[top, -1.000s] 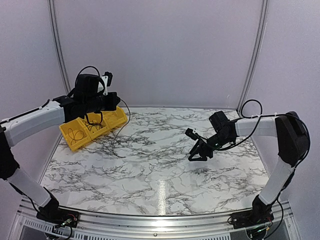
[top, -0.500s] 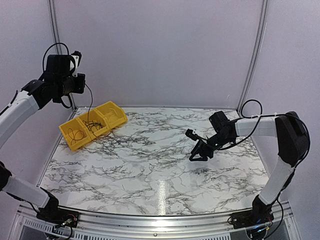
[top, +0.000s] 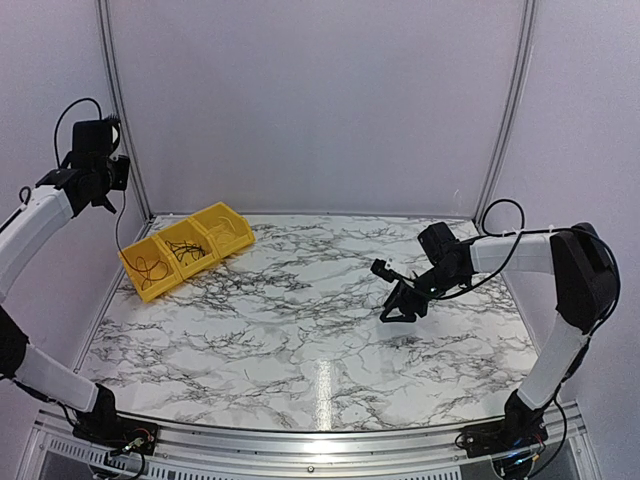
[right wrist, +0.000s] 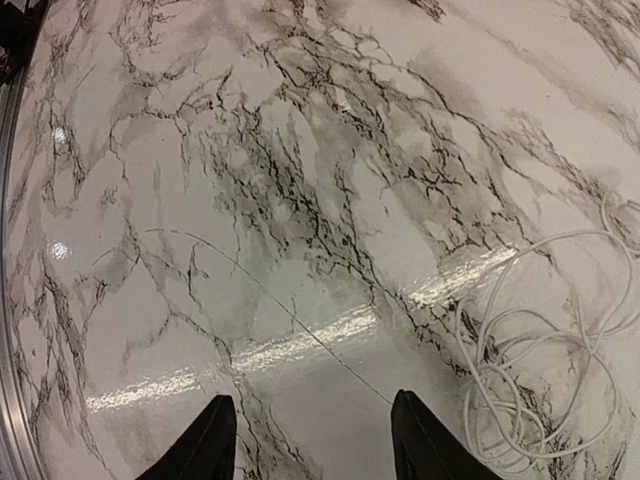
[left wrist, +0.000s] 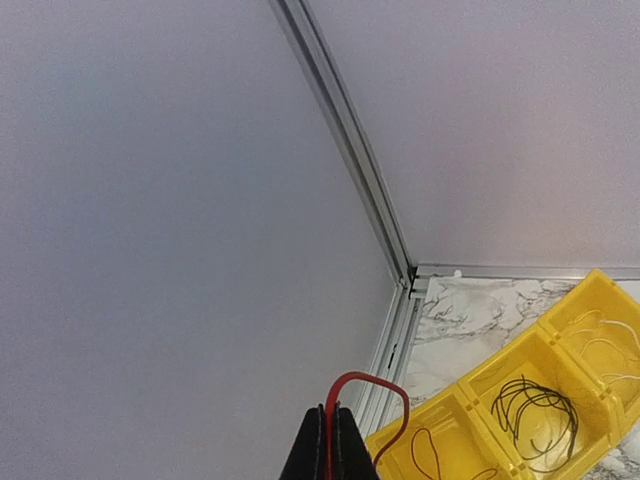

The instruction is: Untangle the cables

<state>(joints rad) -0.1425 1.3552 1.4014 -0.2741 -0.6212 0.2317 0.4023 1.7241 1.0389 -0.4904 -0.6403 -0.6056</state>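
Observation:
My left gripper point(top: 112, 178) is raised high at the far left, above and left of the yellow three-compartment bin point(top: 152, 291). In the left wrist view it point(left wrist: 330, 412) is shut on a thin red wire point(left wrist: 368, 380) that arcs up from the fingertips and runs down into the bin's point(left wrist: 592, 292) left compartment. A black wire coil point(left wrist: 535, 410) lies in the middle compartment and a pale wire point(left wrist: 610, 345) in the right one. My right gripper point(top: 400, 305) is open and empty, low over the table's right side, jaws wide apart in the right wrist view point(right wrist: 312, 440).
A loose white cable coil point(right wrist: 540, 370) lies on the marble table just right of my right gripper. A hair-thin wire point(right wrist: 250, 290) crosses the table ahead of its jaws. The metal frame post point(left wrist: 350, 150) and the back walls stand close to my left gripper.
My left arm, already high in the air, has swung further up and to the left, drawing the red wire up with it. The right arm has stayed in place.

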